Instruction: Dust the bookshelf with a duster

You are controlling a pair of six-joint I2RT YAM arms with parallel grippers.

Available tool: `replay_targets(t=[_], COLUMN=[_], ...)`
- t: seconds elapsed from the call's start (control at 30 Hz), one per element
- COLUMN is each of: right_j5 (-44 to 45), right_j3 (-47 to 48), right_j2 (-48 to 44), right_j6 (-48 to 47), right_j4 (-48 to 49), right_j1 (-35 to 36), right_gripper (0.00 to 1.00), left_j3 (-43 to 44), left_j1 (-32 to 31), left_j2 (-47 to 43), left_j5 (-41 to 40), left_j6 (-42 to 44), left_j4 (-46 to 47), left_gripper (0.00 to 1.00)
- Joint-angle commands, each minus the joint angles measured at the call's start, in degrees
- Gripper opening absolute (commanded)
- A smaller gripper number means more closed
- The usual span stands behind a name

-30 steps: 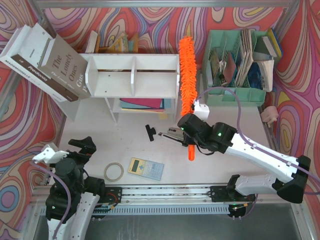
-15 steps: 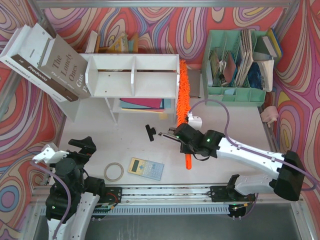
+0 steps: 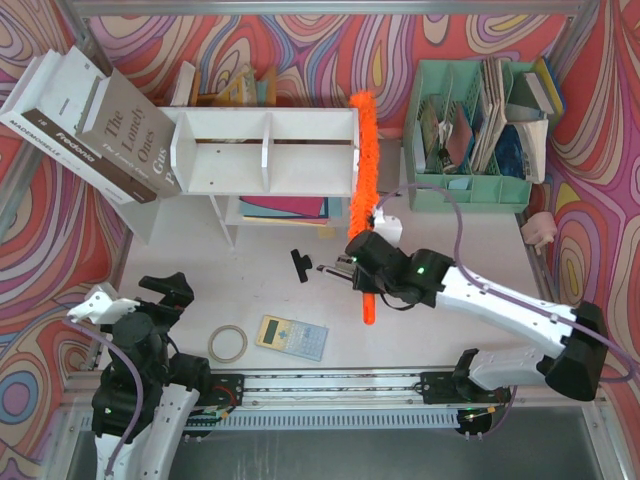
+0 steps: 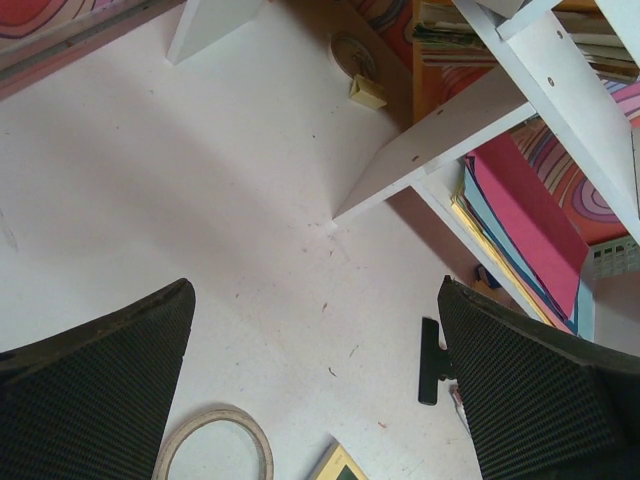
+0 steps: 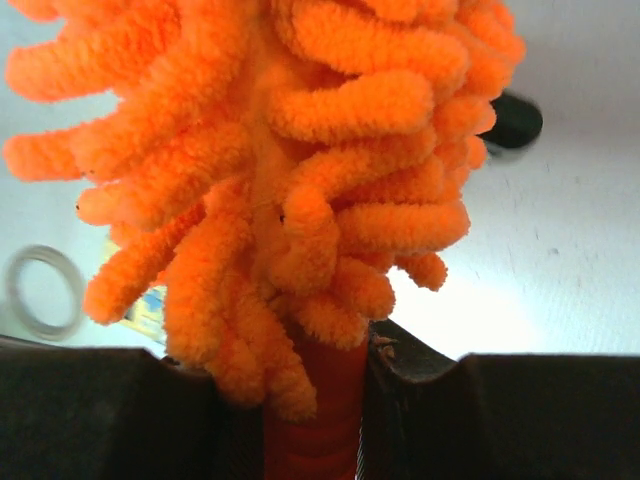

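The white two-tier bookshelf [image 3: 265, 150] stands at the back centre-left; its lower boards show in the left wrist view [image 4: 450, 140]. The fluffy orange duster [image 3: 363, 160] lies along the shelf's right end, its handle end [image 3: 368, 308] sticking out toward me. My right gripper [image 3: 368, 262] is shut on the duster's handle; in the right wrist view the orange fluff [image 5: 290, 170] fills the frame above the gripped handle [image 5: 315, 420]. My left gripper [image 4: 320, 400] is open and empty near the table's front left, over bare table.
A mint-green file organizer [image 3: 480, 130] stands at the back right. Large books [image 3: 95, 130] lean at the back left. A black clip [image 3: 300, 265], a stapler [image 3: 335, 268], a tape ring [image 3: 227, 343] and a calculator [image 3: 291, 337] lie on the table.
My right gripper has shifted left with the duster, and the fluffy head has swung from right of the shelf to lie against its right end. The left arm has not moved.
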Motion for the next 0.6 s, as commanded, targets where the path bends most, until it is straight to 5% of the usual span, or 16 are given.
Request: replay_targets(t=[0.0,0.57], right_j5=[5.5,1.5], right_j3=[7.6,-2.5], right_j2=[-4.5,-4.3], right_j6=[-5.9,-1.1], right_j4=[2.7,5.3], right_j1=[0.1,0.1], right_gripper=[0.00,0.00], left_j3=[-0.6,-0.5], left_j1=[0.4,0.4], left_j2=[0.2,0.6], left_j5=[0.4,0.5], left_j6=[0.5,0.6], left_j4=[0.9,0.9], left_gripper=[0.98,0.98])
